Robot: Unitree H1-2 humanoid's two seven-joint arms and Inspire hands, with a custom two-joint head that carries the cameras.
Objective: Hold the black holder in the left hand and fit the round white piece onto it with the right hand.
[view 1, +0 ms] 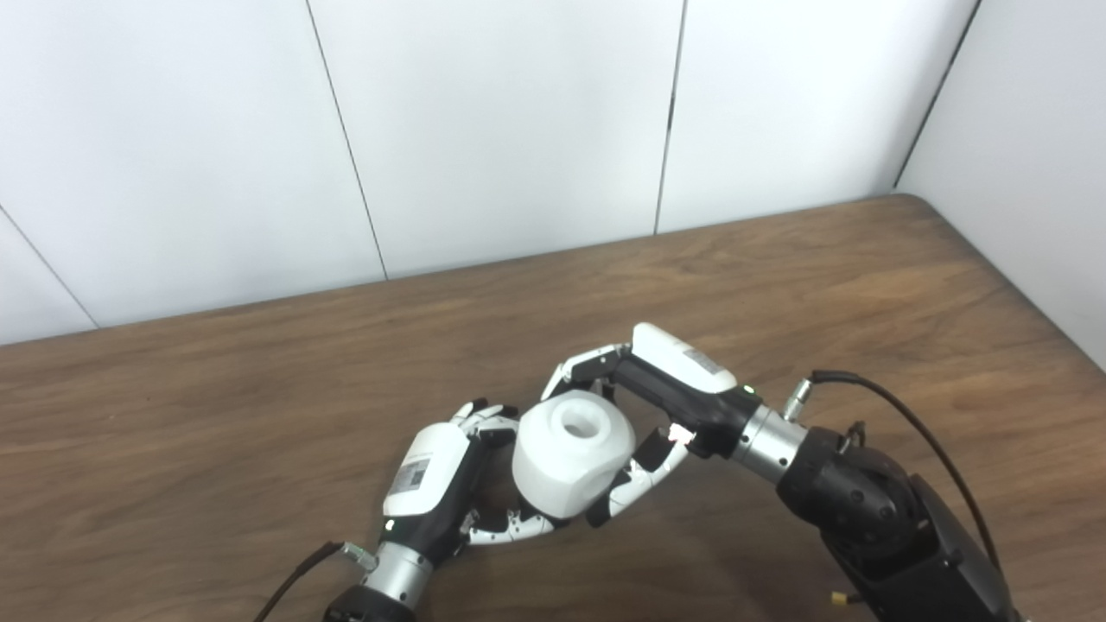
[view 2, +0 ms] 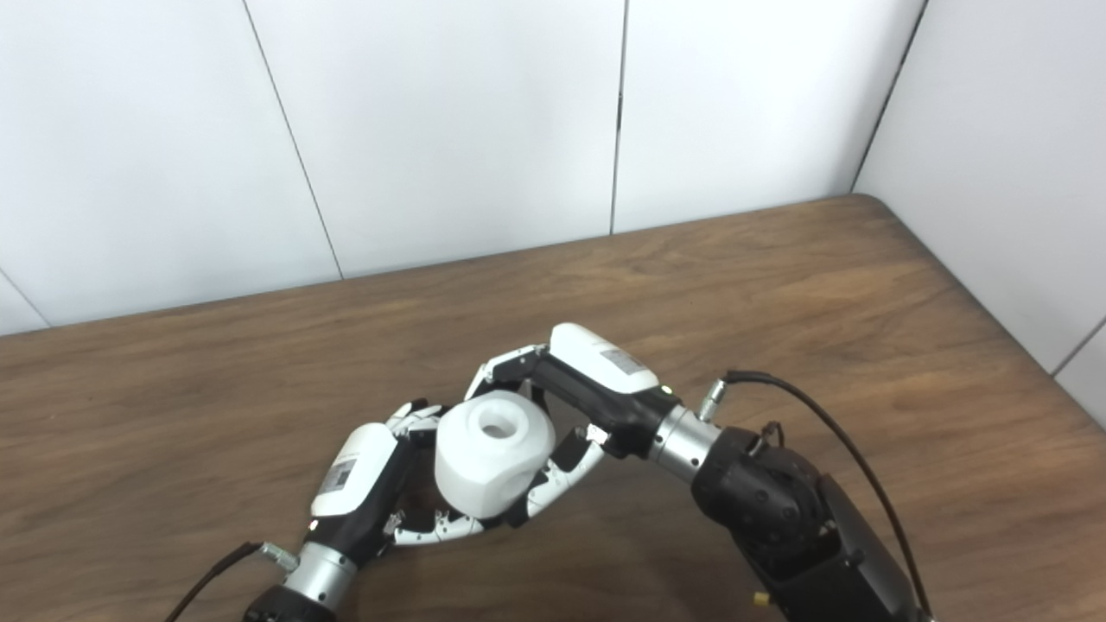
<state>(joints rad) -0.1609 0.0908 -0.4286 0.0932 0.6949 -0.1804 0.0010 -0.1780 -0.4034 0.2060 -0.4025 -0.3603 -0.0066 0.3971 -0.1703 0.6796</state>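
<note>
The left hand [view 1: 436, 479] comes up from the bottom edge on the left side of the wooden table [view 1: 216, 415], its white back facing the camera. Its fingers [view 1: 510, 529] curl under and around the lower left of the round white piece [view 1: 566, 453], with other fingertips showing at the piece's upper left edge. Whether this hand grips the white piece itself or something beneath it cannot be told; the black holder is not visible in either view, hidden if it is there at all.

The round white piece sits between the 2 hands, near the front middle of the table, tilted so that the round hole in its top faces up and slightly back. It has faceted sides.

The right hand [view 1: 670, 389] reaches in from the right, its fingers [view 1: 644, 475] closed around the piece from the upper right and lower right, clamped on it. A black cable [view 1: 907, 423] loops from the right wrist.

The right eye view shows a little more of the gap between the left palm [view 2: 363, 475] and the piece, in shadow; the left eye view shows the right hand's lower fingers more fully. Behind the table stands a white panelled wall [view 1: 518, 130].
</note>
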